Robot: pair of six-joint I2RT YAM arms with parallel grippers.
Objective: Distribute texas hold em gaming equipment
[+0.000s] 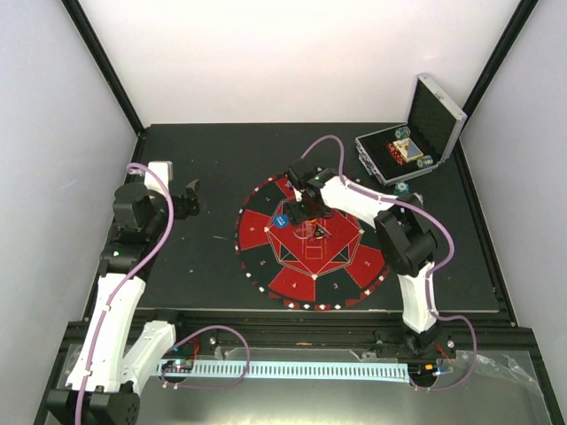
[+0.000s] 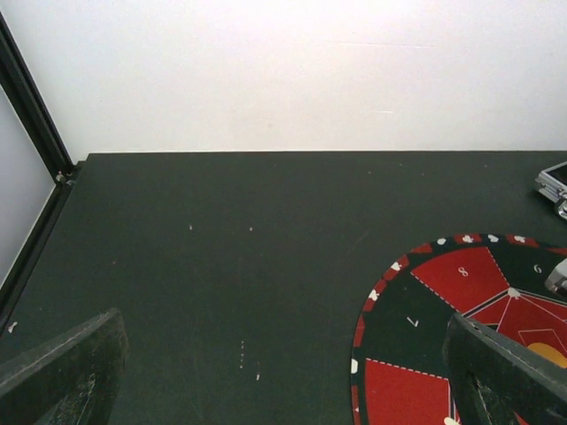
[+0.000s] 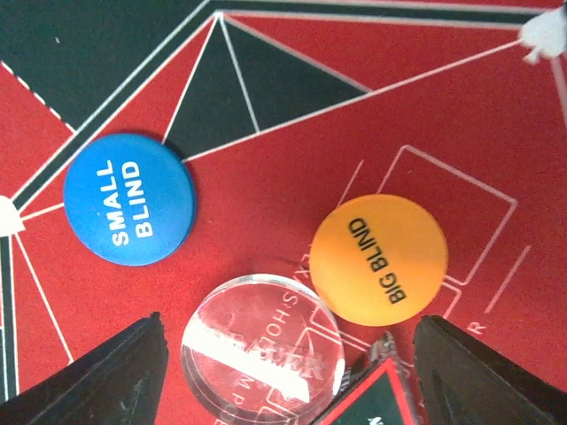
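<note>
On the red-and-black mat [image 3: 496, 106] lie a blue "SMALL BLIND" disc [image 3: 129, 198], an orange "BIG BLIND" disc [image 3: 379, 259], a clear round dealer disc [image 3: 262, 358] and a black triangle marker with a red border [image 3: 372, 403]. My right gripper [image 3: 288, 354] hovers low over them, open, with the clear disc and the triangle's tip between its fingers and a gap on both sides. From above, the right gripper [image 1: 306, 211] is over the mat's centre, with the blue disc [image 1: 281, 220] just to its left. The left gripper [image 2: 283, 381] is open over bare table, holding nothing.
A silver hinged case [image 1: 416, 133] stands open at the back right with teal chips [image 1: 425, 162] inside. One teal chip [image 1: 401, 188] lies on the table just in front of it. The mat [image 2: 416, 319] sits right of the left gripper [image 1: 190, 197]. White walls enclose the table.
</note>
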